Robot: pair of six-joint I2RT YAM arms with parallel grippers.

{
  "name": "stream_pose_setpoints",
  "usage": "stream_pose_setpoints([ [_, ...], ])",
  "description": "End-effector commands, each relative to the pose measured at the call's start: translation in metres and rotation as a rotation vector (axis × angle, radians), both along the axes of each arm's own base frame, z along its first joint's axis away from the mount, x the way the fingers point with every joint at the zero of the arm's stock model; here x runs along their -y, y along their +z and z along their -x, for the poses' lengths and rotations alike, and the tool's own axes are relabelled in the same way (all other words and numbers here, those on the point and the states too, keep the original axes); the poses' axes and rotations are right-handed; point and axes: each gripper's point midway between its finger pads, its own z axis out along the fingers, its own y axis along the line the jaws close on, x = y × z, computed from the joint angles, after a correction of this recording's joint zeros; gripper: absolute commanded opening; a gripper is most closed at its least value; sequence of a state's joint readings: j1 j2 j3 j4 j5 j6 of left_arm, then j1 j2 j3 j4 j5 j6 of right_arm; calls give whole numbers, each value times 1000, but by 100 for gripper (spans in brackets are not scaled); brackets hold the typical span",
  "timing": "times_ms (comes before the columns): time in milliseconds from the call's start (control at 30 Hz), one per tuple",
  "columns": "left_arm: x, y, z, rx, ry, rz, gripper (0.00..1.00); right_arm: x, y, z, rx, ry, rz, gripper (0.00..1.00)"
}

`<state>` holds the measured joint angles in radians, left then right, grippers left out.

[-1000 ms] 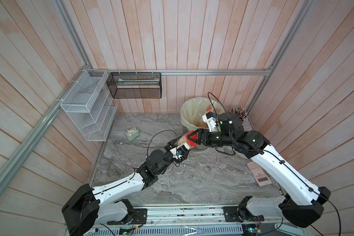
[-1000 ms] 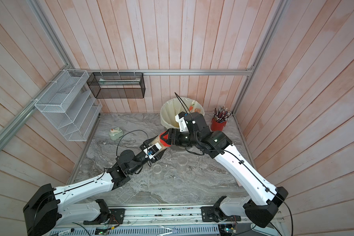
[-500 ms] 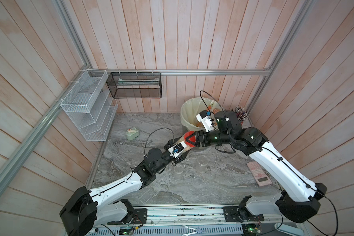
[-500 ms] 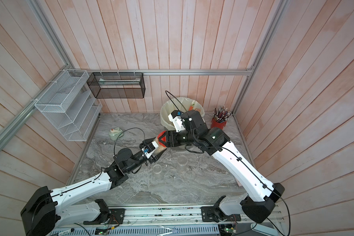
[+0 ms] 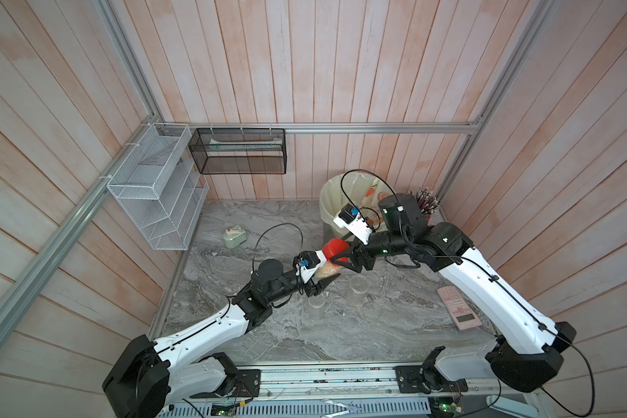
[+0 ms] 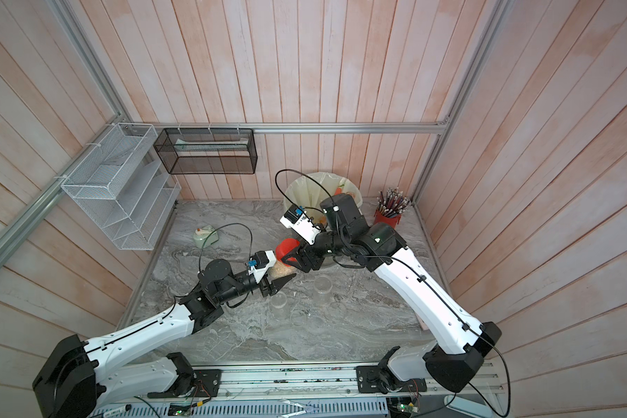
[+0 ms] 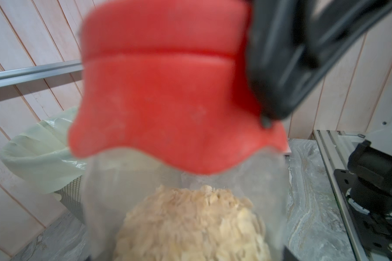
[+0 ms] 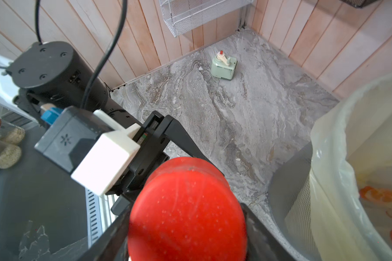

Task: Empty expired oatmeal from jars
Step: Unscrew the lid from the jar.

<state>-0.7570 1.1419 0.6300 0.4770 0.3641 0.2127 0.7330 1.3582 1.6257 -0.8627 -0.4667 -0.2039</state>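
Red-lidded clear plastic jar (image 5: pixel 329 261) raised over centre of grey marble table (image 5: pixel 268 325). Open clear plastic jar (image 5: pixel 316 302) on table below; second open jar (image 5: pixel 357 291) to its right. Bag-lined mesh bin (image 5: pixel 327 202) far right, green sharpener (image 5: pixel 235 236) far left, pink calculator (image 5: pixel 458 307) near right.

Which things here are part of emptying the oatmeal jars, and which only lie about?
Job: oatmeal jar, its red lid, the oatmeal inside, two empty clear jars, lined waste bin.
Lying about: green pencil sharpener, red pencil cup, pink calculator, white wire rack, black mesh basket.
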Motion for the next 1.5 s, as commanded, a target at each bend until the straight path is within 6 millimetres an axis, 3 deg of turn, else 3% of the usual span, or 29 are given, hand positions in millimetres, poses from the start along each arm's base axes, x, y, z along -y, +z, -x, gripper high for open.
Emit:
stream_pose_setpoints([
  [0, 3, 34, 23, 75, -103, 82, 14, -1, 5, -9, 161, 78, -7, 54],
  [67, 3, 33, 22, 73, -95, 80, 14, 0, 5, -13, 159, 80, -7, 58],
  [267, 0, 31, 14, 83, -49, 74, 11, 3, 9, -11, 177, 94, -27, 83],
  [433, -3, 29, 9, 96, -16, 71, 11, 13, 19, -5, 203, 71, -104, 97],
  [700, -13, 31, -8, 149, 105, 60, 11, 35, 47, 19, 204, -13, -290, 98],
  [833, -22, 31, -21, 198, 207, 20, 11, 49, 64, 3, 16, -263, -403, 97],
  [967, -31, 33, -31, 258, 303, -21, 10, 60, 50, -14, -280, -527, -431, 90],
  [1133, -29, 31, -39, 338, 385, -82, 10, 69, 36, -25, -414, -700, -461, 90],
  [1467, -22, 24, -48, 395, 436, -168, 10, 46, 23, -36, -522, -730, -431, 95],
])
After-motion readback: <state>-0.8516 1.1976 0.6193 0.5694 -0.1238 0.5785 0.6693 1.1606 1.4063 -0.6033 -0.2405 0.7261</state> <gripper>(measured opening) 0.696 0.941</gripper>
